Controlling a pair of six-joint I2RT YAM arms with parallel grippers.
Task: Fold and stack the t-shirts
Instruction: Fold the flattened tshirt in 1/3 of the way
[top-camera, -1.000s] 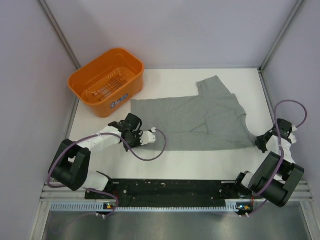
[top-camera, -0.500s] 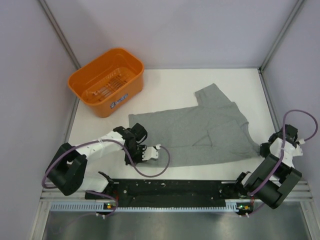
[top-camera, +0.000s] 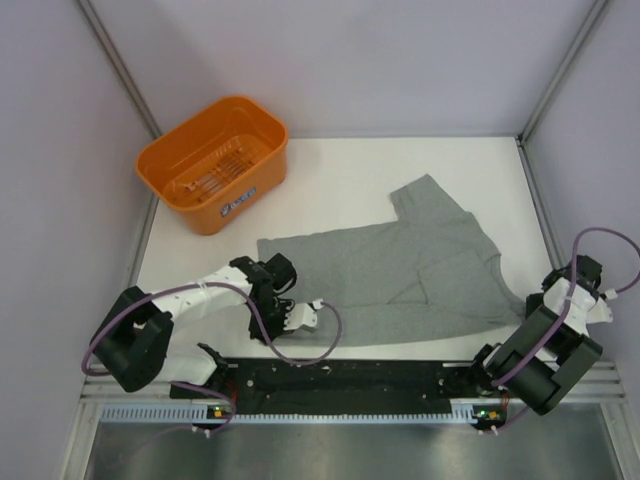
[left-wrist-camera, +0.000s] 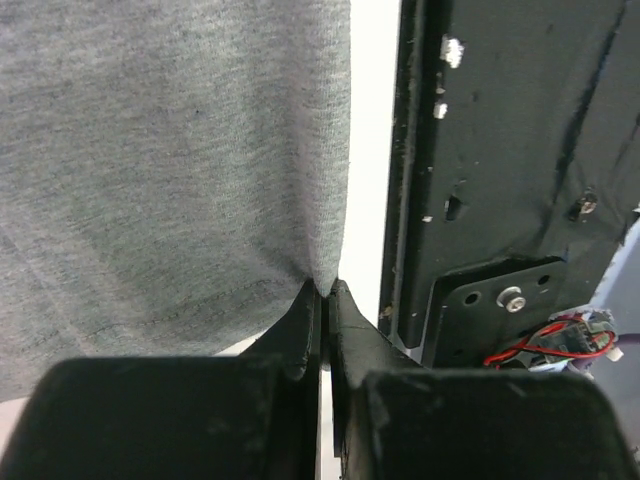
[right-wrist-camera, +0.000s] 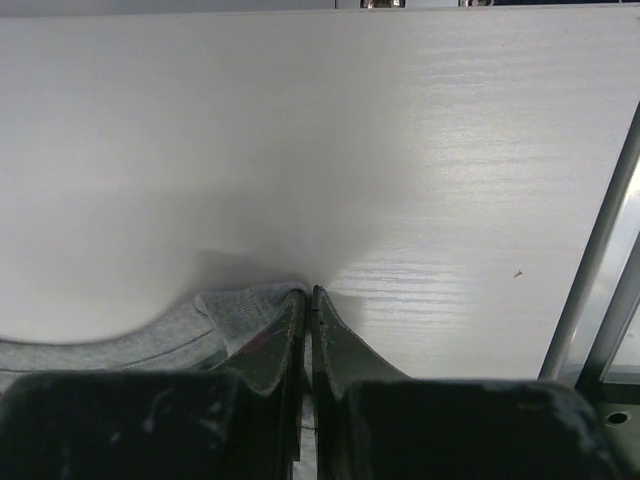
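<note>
White table (top-camera: 340, 165) bears the t-shirt (top-camera: 400, 270) lengthwise left-right, hem leftward, both arms' jaws pinched shut on its near edge

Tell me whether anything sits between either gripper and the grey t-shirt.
Nothing visible does. The left gripper and the right gripper are each shut on an edge of the heather-grey knit t-shirt, with fabric pinched in each. The orange plastic basket stands apart from the shirt, off to the far left.

T-shirt (top-camera: 400, 270) matt grey knit cloth; basket (top-camera: 205, 215) glossy orange plastic; table (top-camera: 340, 170) smooth white w/ faint grain.
</note>
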